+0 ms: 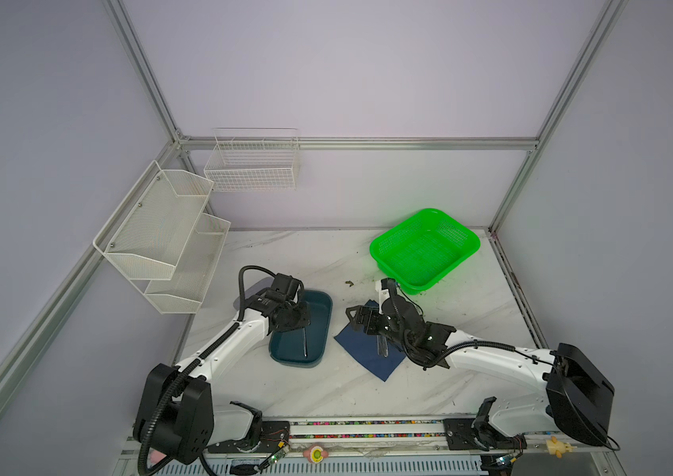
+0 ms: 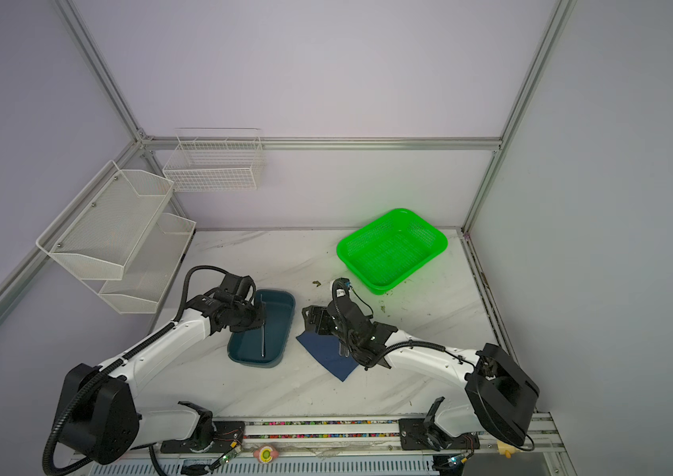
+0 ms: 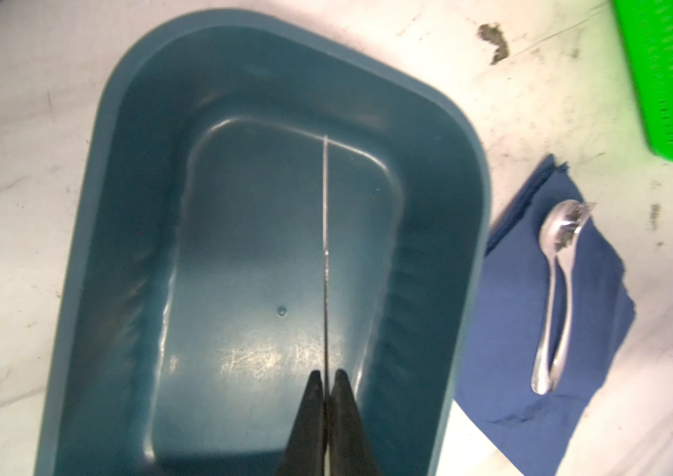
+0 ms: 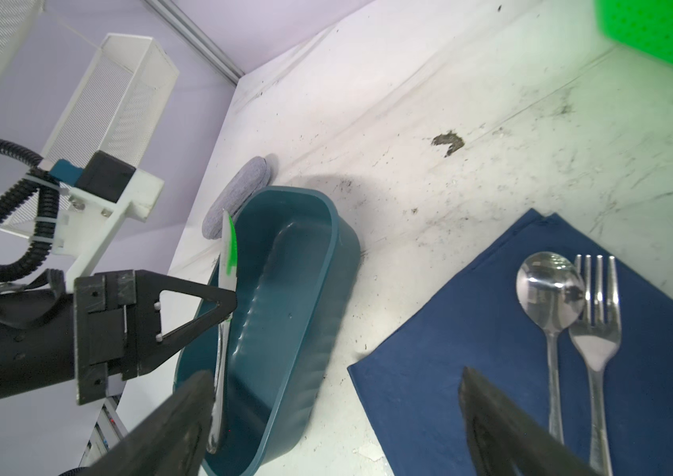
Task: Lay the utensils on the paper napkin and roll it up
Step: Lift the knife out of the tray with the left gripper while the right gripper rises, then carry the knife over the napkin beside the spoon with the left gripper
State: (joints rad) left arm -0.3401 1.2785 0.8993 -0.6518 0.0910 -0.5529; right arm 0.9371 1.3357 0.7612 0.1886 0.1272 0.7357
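The knife (image 3: 325, 247) stands on edge in the dark teal tray (image 3: 91, 206), and my left gripper (image 3: 328, 375) is shut on it. In the right wrist view the knife (image 4: 227, 247) tilts, with its blade above the tray rim (image 4: 326, 230) and its handle low inside. The spoon (image 4: 549, 288) and fork (image 4: 596, 329) lie side by side on the navy paper napkin (image 4: 450, 350). My right gripper (image 4: 335, 373) is open and holds nothing. It hovers over the napkin's edge nearest the tray. In both top views the napkin (image 1: 361, 354) (image 2: 326, 354) lies right of the tray.
A green basket (image 1: 425, 247) stands at the back right. A grey oblong case (image 4: 240, 193) lies behind the tray. White mesh shelves (image 1: 161, 230) and a wire basket (image 1: 252, 165) hang on the left and back walls. A dark scrap (image 1: 348, 283) lies on the table.
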